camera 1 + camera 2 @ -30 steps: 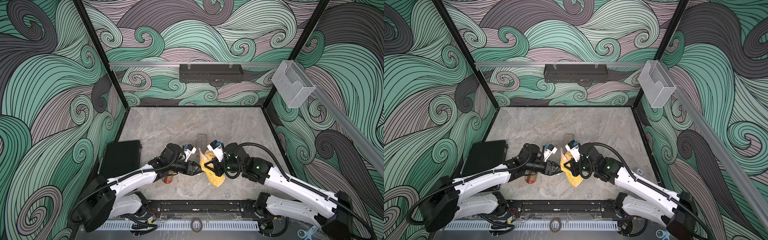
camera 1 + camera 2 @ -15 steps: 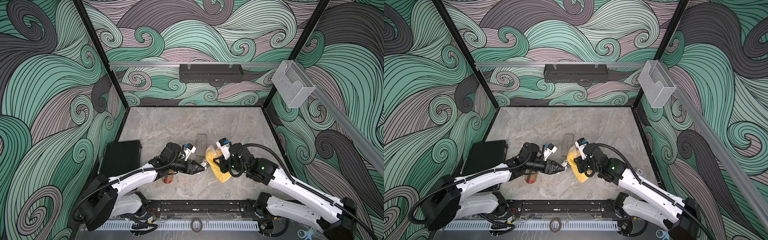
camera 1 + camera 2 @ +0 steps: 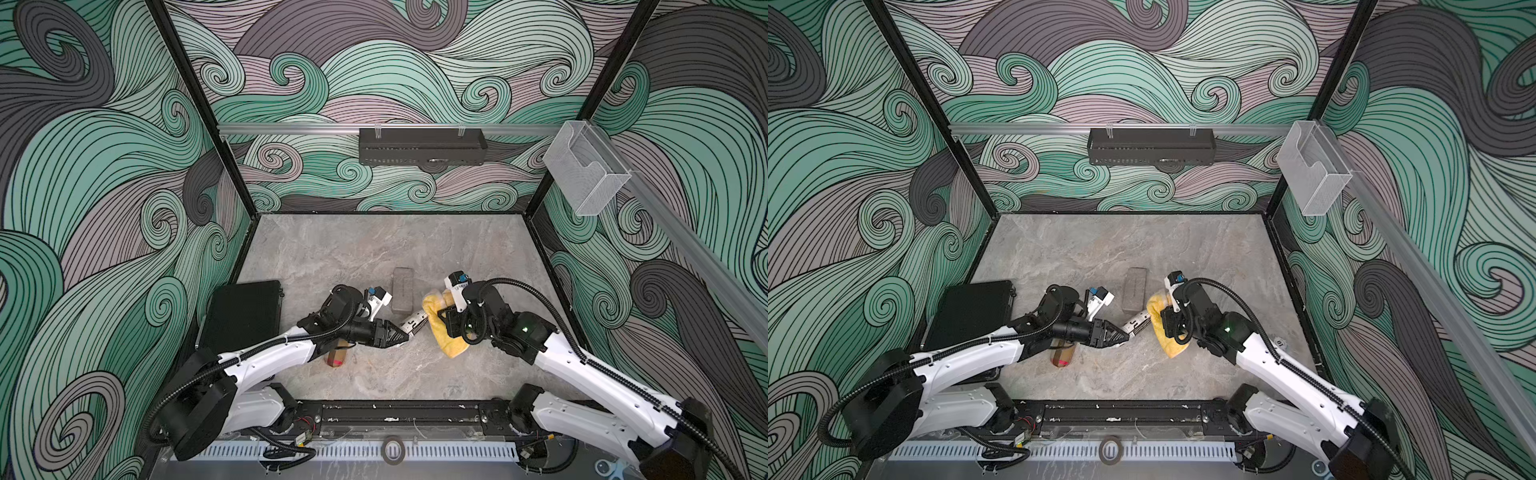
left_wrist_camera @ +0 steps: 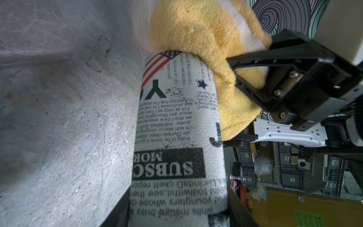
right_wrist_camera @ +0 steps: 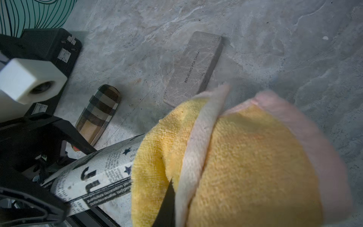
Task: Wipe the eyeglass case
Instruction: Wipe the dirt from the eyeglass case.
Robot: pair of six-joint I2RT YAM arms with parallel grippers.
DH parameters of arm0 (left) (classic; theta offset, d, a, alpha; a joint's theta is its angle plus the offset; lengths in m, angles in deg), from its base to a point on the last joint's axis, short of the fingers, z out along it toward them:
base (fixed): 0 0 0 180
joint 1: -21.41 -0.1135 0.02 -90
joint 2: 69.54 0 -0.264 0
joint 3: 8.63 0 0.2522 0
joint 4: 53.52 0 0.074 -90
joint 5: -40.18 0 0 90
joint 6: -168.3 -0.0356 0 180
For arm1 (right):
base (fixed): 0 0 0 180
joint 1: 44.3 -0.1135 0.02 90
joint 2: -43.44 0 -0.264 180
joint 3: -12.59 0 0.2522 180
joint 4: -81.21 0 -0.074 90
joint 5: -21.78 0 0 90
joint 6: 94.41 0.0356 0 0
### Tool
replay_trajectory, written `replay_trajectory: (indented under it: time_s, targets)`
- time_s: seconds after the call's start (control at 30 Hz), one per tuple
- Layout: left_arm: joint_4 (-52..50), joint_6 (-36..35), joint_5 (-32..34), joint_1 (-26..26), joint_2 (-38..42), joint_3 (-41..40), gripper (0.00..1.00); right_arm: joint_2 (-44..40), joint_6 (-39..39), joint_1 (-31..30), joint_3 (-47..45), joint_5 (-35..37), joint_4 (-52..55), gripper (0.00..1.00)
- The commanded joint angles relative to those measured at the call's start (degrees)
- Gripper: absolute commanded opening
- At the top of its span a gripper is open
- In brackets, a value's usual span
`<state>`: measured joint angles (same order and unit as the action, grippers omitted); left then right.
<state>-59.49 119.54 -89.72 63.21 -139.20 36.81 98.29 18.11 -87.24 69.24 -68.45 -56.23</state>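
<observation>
Case (image 3: 415,322), the newsprint-patterned one, is in my left gripper (image 3: 395,335), whose fingers are clamped on one end of it. It sticks out from the jaws toward the right arm, over the front middle of the table (image 3: 374,249). From the wrist views it looks lifted off the surface, though I cannot be sure of that from above.

My right gripper (image 3: 448,321) has its fingers (image 4: 275,56) pressed together on a yellow cloth (image 3: 442,336). The cloth bunches round them and hides the tips in both top views. It wraps over the far end of the case and touches it. In the left wrist view the flag print at the tip disappears under the yellow folds. In the right wrist view the case runs straight into the bundle. A pale edge band of the cloth crosses the folds there, partly blurred.

Behind the two grippers a grey case (image 3: 402,289) lies flat on the table, near the cloth; I cannot tell whether they touch. A plaid case (image 3: 336,357) lies under the left arm, partly hidden by it in both top views. A black box (image 3: 245,316) lies at the left edge of the table, by the wall. On the back wall hangs a black tray (image 3: 422,145), and a clear holder (image 3: 586,166) is fixed to the right rail.
</observation>
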Motion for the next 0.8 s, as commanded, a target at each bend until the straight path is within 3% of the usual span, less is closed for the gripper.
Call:
replay_trajectory:
  time_s: [0.0,0.13,0.37,0.43,0.53,0.6,0.67,0.77]
  targets:
    - [3.50,-0.52,-1.63,-0.21,-0.30,2.58,0.42,-2.23,-1.10,-1.53,-1.45,-8.89,-5.16,0.00]
    - [3.64,-0.53,-1.47,-0.27,-0.67,2.36,0.42,-2.92,-2.39,-5.00,-2.28,-14.20,-9.74,0.00]
    - [5.17,-0.61,-1.34,-0.29,-0.90,1.45,0.42,-2.31,-2.34,-5.35,-2.65,-23.55,-11.76,0.00]
    - [5.17,-0.76,-1.50,-0.24,-0.93,1.45,0.42,-2.20,-2.39,-5.33,-2.00,-18.96,-9.14,0.00]
    - [4.89,-0.97,-1.45,-0.28,-0.87,1.54,0.42,-1.52,-1.41,-5.01,-0.15,-1.45,-0.96,0.00]
    - [4.93,-0.91,-1.65,-0.18,-1.05,1.45,0.42,-1.14,-0.52,-3.69,0.86,4.70,2.64,0.00]
    - [5.43,-0.71,-1.85,-0.17,-1.22,1.37,0.42,-1.36,-0.88,-2.68,1.30,1.48,2.14,0.00]
    - [6.33,-0.45,-1.57,-0.21,-1.17,1.02,0.42,-0.49,-3.26,-3.38,2.19,-12.46,-2.02,0.00]
